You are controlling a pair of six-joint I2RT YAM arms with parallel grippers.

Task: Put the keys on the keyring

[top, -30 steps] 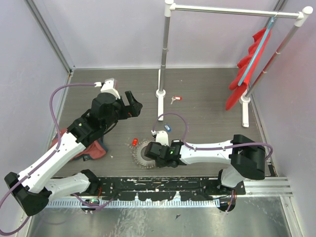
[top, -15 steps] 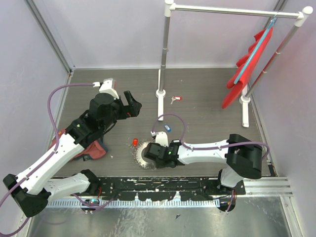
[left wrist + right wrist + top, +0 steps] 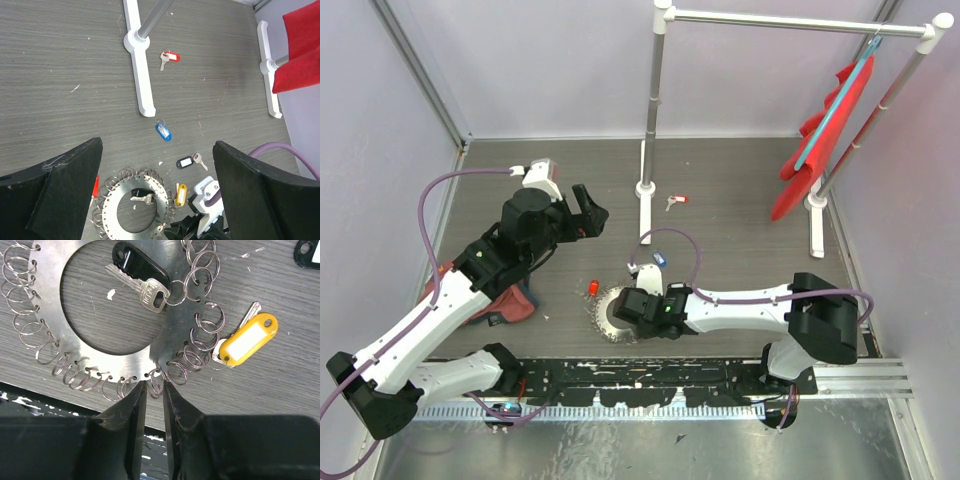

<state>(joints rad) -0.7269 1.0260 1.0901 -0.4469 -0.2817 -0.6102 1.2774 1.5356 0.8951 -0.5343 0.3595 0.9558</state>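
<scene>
The keyring (image 3: 112, 366) is a flat silver disc with a round hole and many small wire rings along its rim. It lies near the table's front (image 3: 603, 318). A black-headed key (image 3: 140, 267) hangs from one rim ring, inside the hole. A yellow-tagged key (image 3: 248, 340) lies at the rim's right side. My right gripper (image 3: 153, 386) is low at the disc's near edge, its jaws a narrow gap apart with one small rim ring between the tips. My left gripper (image 3: 157, 150) hovers wide open, high above the keys and holding nothing. Loose on the table are a blue key (image 3: 163, 131), a black-tagged key (image 3: 187, 161) and two red keys (image 3: 169, 56) (image 3: 592, 289).
A white rack post and foot (image 3: 645, 190) stand behind the keys. A red cloth (image 3: 825, 130) hangs at the back right. A dark red cloth (image 3: 510, 305) lies under my left arm. A black perforated rail (image 3: 650, 375) runs along the front edge.
My right gripper's jaws have parted a little at the disc's near rim. The hanging red cloth has swung slightly. The left arm has barely moved.
</scene>
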